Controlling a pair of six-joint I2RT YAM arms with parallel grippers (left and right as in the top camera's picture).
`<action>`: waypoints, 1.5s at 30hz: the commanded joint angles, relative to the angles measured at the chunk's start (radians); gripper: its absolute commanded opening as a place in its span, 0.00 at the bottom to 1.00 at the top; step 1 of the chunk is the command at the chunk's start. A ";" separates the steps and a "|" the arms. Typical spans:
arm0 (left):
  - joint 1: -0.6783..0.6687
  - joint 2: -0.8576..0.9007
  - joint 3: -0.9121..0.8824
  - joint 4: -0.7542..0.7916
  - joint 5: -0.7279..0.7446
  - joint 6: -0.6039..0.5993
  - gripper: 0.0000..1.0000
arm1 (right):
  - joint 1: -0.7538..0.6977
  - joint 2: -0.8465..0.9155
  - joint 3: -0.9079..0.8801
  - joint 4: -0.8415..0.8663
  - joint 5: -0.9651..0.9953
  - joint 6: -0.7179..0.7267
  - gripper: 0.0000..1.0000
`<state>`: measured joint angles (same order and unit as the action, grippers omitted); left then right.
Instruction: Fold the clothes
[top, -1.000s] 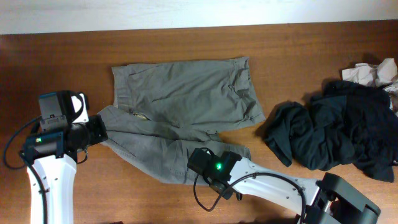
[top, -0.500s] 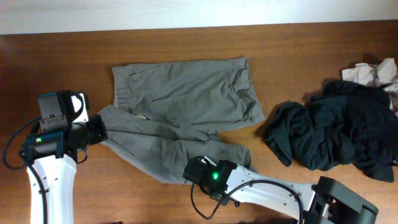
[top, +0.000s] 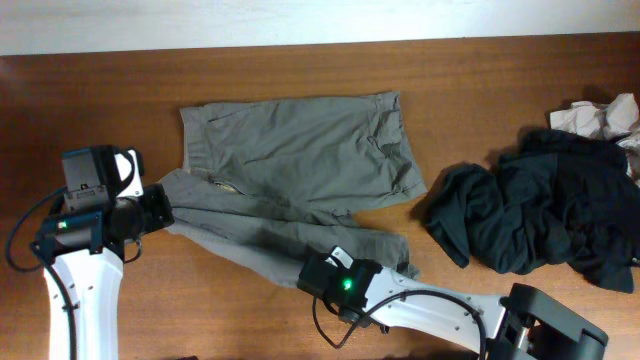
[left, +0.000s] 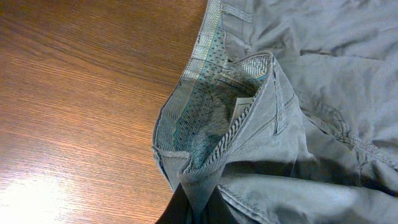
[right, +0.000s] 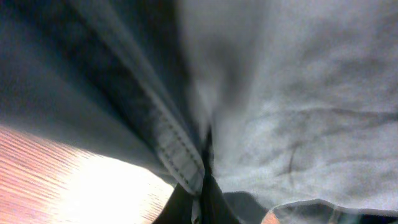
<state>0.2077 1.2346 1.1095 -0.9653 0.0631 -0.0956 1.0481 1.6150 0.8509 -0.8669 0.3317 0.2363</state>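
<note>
Two hands pinched the shorts (top: 300, 160), spread on the counter (top: 100, 90) left of the black pile (top: 540, 215): left hand (left: 194, 202) clamped the waistband (left: 205, 93), right hand (right: 202, 186) a hem (right: 177, 155), probably readying a fold.

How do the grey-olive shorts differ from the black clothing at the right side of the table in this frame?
Colour: the shorts are grey-olive, the black clothing is black.
Pose: the shorts lie spread out mostly flat, while the black clothing sits crumpled in a heap.
Handling: the left gripper and the right gripper are each shut on an edge of the shorts, while nothing touches the black clothing.
Both rest on the wooden table.
</note>
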 joint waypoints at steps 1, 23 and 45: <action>-0.003 0.003 0.018 0.006 0.004 -0.009 0.01 | 0.005 -0.017 0.052 -0.078 0.111 0.076 0.04; -0.002 -0.024 0.142 -0.035 0.002 0.011 0.01 | 0.006 -0.309 0.421 -0.377 0.293 0.204 0.04; -0.002 -0.058 0.220 -0.201 -0.094 0.017 0.01 | 0.005 -0.369 0.623 -0.473 0.518 0.296 0.04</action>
<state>0.2024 1.1854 1.3132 -1.1755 0.0048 -0.0940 1.0481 1.2556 1.4490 -1.3388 0.7933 0.5201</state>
